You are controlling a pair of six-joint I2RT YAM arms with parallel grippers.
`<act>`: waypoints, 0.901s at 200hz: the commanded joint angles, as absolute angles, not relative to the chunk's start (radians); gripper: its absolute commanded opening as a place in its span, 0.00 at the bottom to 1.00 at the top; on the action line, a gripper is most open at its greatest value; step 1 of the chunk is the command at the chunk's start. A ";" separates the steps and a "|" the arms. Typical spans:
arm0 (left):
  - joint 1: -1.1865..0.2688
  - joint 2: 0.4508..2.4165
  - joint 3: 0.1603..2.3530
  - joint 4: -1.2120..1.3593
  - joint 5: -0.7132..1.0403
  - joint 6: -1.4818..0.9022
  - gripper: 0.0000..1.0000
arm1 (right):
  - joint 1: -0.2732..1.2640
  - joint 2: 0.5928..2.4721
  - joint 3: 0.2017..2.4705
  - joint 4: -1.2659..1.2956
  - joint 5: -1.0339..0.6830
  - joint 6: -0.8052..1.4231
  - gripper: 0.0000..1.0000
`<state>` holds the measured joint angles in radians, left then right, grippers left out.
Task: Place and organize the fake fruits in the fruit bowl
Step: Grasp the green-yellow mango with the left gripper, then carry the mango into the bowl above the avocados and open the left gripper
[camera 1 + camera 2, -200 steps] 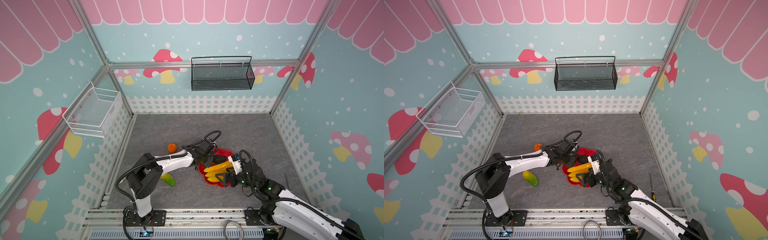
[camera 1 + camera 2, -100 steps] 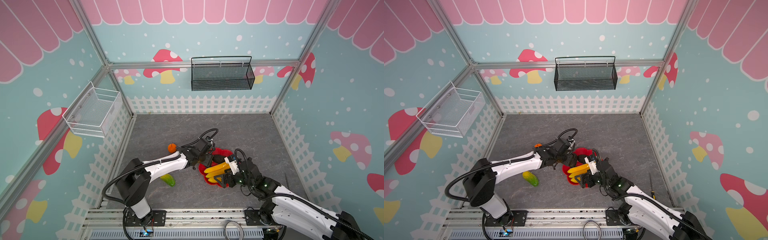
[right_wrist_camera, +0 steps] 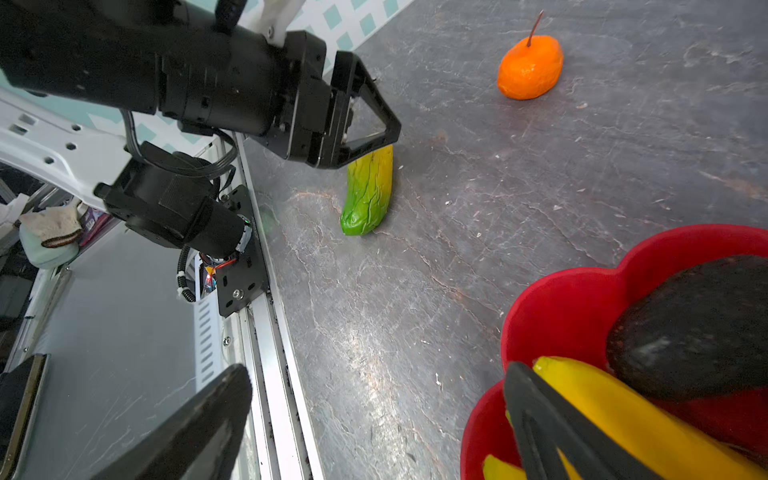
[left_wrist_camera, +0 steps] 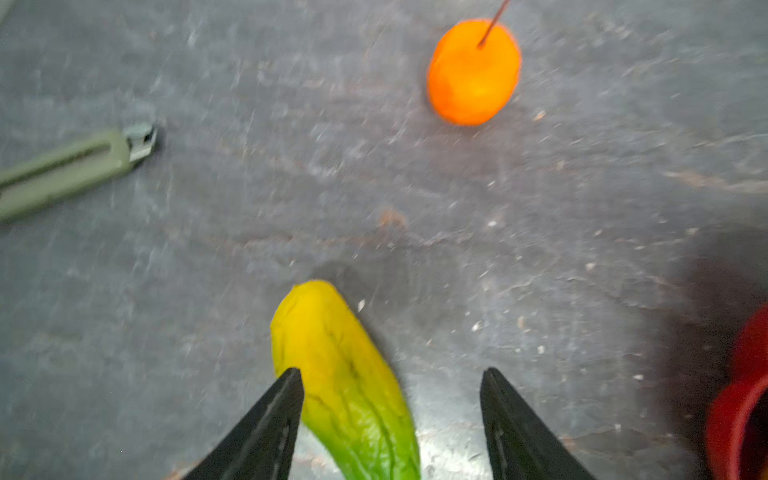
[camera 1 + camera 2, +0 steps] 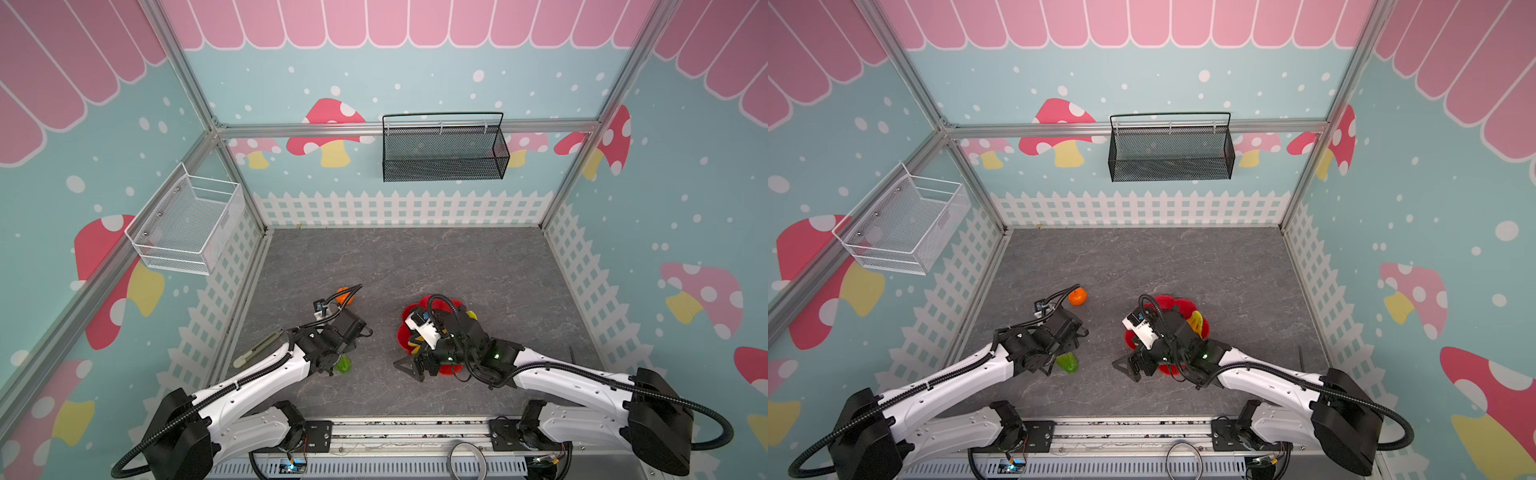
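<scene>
The fake fruits are split right now. The banana bunch and a dark avocado are sitting in the red fruit bowl. The orange and the green-yellow fruit are out on the tabletop. Taking the bowl as the dial in a top view, the orange is at about ten o'clock and the oblong one at about eight, both well apart from the rim.

My left gripper hangs over the yellow end of that oblong fruit with its fingers spread and nothing pinched. One tip sits right by the skin and the other is off to the side over bare tabletop. My right gripper is at the bowl's near edge with its fingers wide apart and nothing between them. One finger lies alongside the bananas.

Now for the handling. The oblong fruit looks like glossy moulded plastic, so I'm guessing light, stiff and slippery. It tapers at both ends, and a squeeze at this yellow tip could squirt it out sideways. I'd shift toward the middle, where it's fattest, and close across the short axis so the creases in the skin give the pads some bite. The orange at twelve o'clock from it looks ready to roll, so I'd take it across the body and never by the thin stem.
</scene>
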<state>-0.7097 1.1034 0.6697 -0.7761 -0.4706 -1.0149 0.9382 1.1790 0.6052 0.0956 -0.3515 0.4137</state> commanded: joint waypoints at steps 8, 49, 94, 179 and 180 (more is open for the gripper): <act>-0.708 1.094 0.642 -0.850 -0.443 -1.253 0.68 | 0.954 1.200 0.607 0.156 -0.370 0.401 0.98; -0.702 1.175 0.582 -0.772 -0.406 -1.287 0.68 | 0.958 1.168 0.553 0.166 -0.350 0.420 0.98; -0.697 1.247 0.539 -0.655 -0.376 -1.292 0.62 | 0.957 1.145 0.546 0.163 -0.346 0.431 0.98; -0.735 1.222 0.798 -0.582 -0.364 -0.729 0.42 | 0.718 0.907 0.440 0.010 -0.277 0.615 0.99; -0.735 1.223 0.801 -0.576 -0.356 -0.707 0.42 | 0.713 0.903 0.438 0.008 -0.278 0.617 0.99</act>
